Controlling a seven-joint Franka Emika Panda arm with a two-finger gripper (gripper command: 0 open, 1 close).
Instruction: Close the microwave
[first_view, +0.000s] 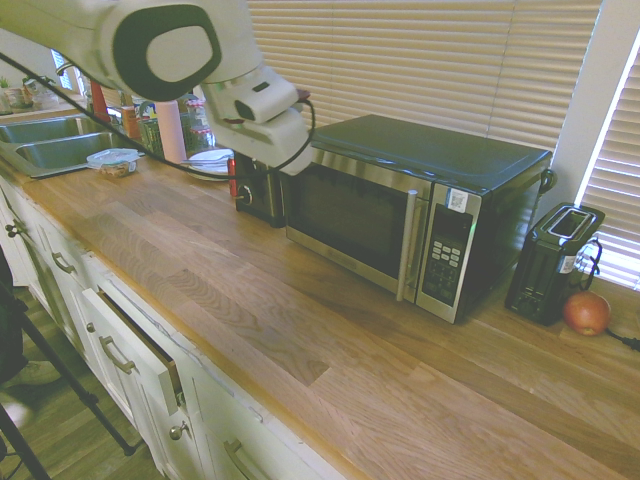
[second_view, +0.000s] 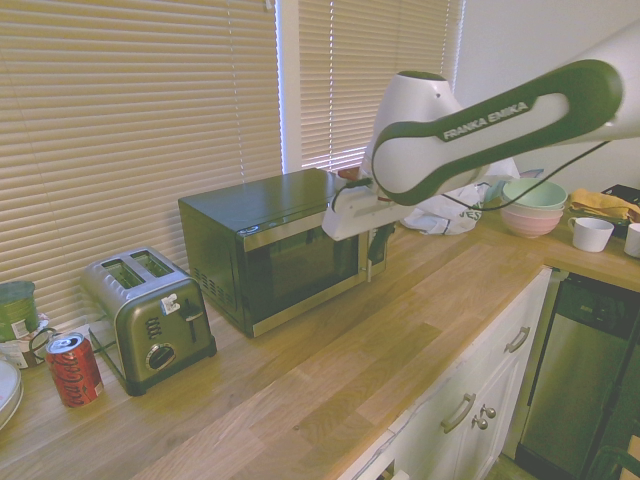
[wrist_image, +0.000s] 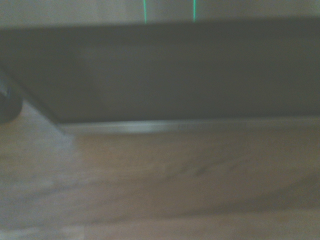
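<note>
"Microwave next: where's the gripper (second_view: 343, 218)?"

"In front of the door's upper part, near the hinge side in the first exterior view. Whether it's clenched or released, I can't tell; its tip is hidden."

"And the microwave (first_view: 380, 220) itself?"

"On the wooden counter (first_view: 210, 290), backed up near the blinds (second_view: 120, 110). Its door (first_view: 345, 215) looks flush with the keypad panel (first_view: 445, 255), or very nearly, so I'd judge the job close to done."

"What makes a good finish?"

"Press on the steel frame beside the bar handle (first_view: 407, 245), far from the hinge, where a light push does most. Go square to the front, slowly, until the latch seats. Pushing mid-glass or by the hinge wastes force and may skid the whole box back. Mind the handle; it stands proud and could snag."

"Materials?"

"Smooth dark glass in brushed steel, a slim rounded bar, a boxy black shell. The counter's planks have streaky grain. Past one end sits a glossy black toaster (first_view: 540, 265) with a round reddish fruit or onion (first_view: 586, 313) just beside; past the other, a rounded metal toaster (second_view: 150, 320) and a red soda can (second_view: 74, 370)."
</note>
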